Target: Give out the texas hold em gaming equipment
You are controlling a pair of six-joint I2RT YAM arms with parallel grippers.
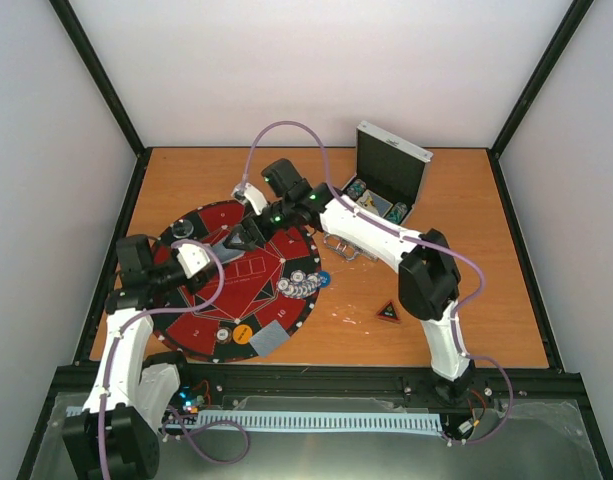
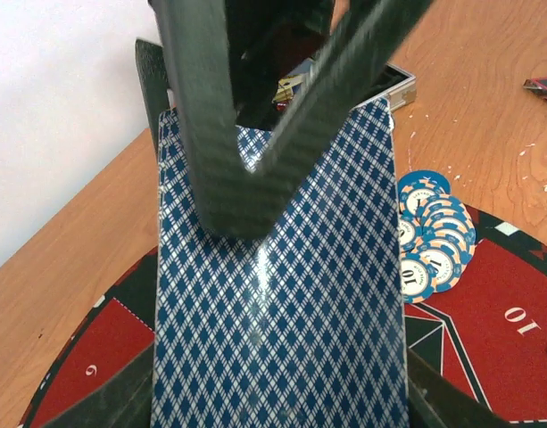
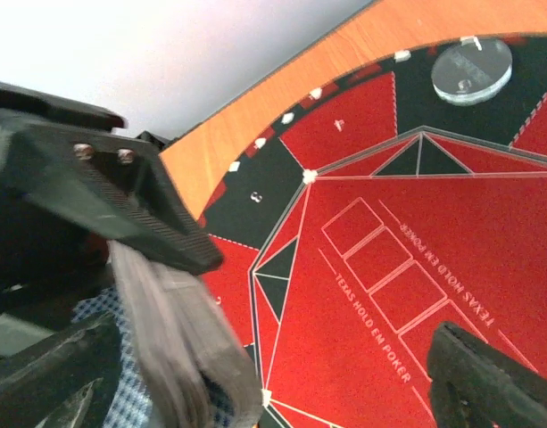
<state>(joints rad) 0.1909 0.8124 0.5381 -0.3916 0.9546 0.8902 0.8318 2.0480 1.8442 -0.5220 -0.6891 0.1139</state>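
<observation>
Over the round red-and-black mat (image 1: 248, 290), my left claw (image 1: 218, 252) is clamped narrow on a deck of playing cards (image 2: 282, 303), the blue diamond backs facing up and pinched at both long edges. My right claw (image 1: 244, 232) reaches in from the far side with its jaws spread wide, gripping nothing. Its two dark fingers (image 2: 215, 134) stand over the far end of the deck and block the upper middle of the left wrist's view. Whether they touch the top card I cannot tell. In the right wrist's view the deck's edge is a grey blur. A fanned heap of blue-and-white poker chips (image 2: 431, 234) lies on the mat just right of the deck, apart from both claws. A clear disc (image 3: 472, 69) sits on the mat's black rim on the left side, a yellow disc (image 1: 242, 331) on the near rim, with one face-down card (image 1: 269, 340) beside it. The black-red triangle marker (image 1: 388, 312) lies off the mat on the bare desk (image 1: 486, 300), under my right arm. The silver case (image 1: 391, 175) stands open at the far edge, well behind the claws.
</observation>
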